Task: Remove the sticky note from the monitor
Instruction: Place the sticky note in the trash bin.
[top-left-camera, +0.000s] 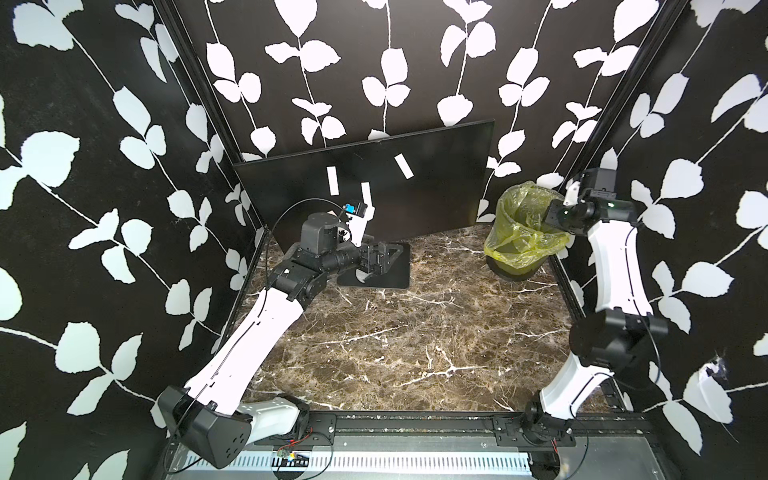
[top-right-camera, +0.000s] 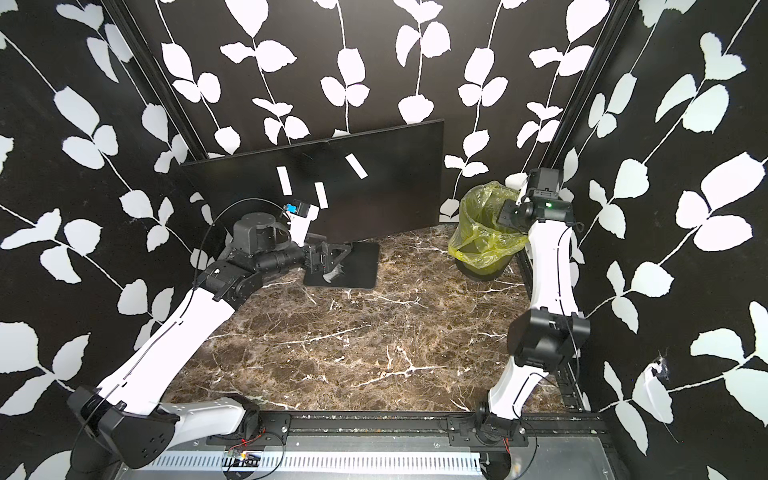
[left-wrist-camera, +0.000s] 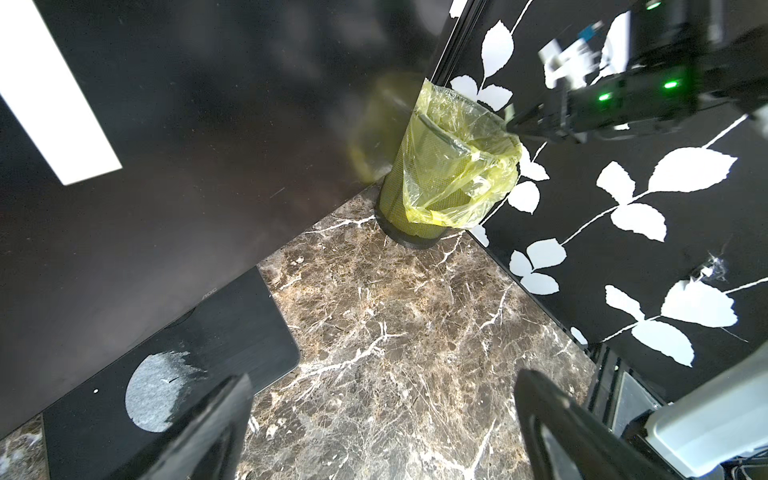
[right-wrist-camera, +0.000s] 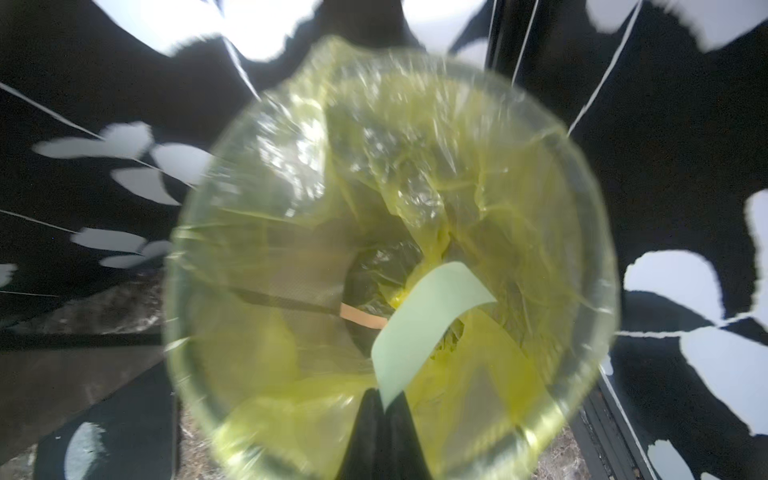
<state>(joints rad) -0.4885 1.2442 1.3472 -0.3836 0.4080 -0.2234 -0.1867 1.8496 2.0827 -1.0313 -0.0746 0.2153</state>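
The monitor stands at the back, angled, with three pale strips on its screen; whether these are notes or reflections I cannot tell. In the right wrist view my right gripper is shut on the end of a pale green sticky note, which hangs curled over the mouth of the yellow-lined bin. My left gripper hovers high over the monitor's base plate, open, with nothing between its fingers.
The bin stands in the back right corner beside the monitor's edge. A tan strip lies inside it. Leaf-patterned walls close in three sides of the marble floor.
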